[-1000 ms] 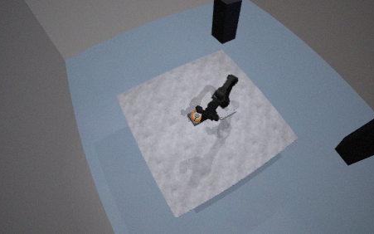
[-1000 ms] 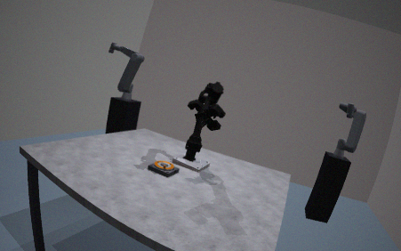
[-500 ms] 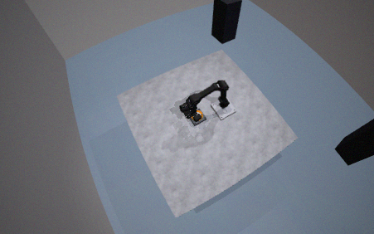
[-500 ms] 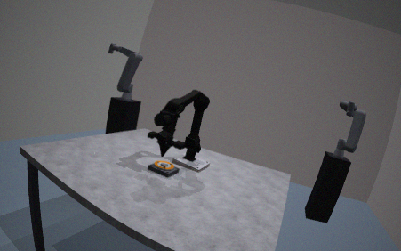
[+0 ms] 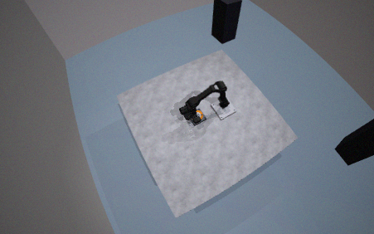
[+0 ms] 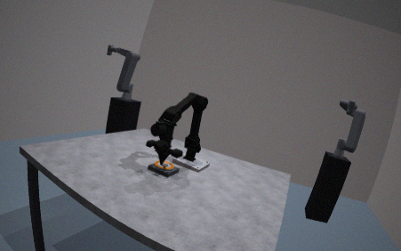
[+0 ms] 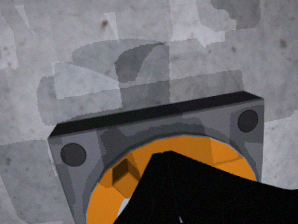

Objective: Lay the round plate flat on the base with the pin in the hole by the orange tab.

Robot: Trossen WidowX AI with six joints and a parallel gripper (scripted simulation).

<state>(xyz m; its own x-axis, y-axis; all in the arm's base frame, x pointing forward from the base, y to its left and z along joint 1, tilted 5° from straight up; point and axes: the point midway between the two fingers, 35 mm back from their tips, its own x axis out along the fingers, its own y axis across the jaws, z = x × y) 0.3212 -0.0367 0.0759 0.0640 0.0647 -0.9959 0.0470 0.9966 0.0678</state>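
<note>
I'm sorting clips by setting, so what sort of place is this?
Probably a bare robot test cell: one grey table carrying the arm, its claw shut over a small fixture with an orange plate, and grey robot arms on dark pedestals beside plain walls.
</note>
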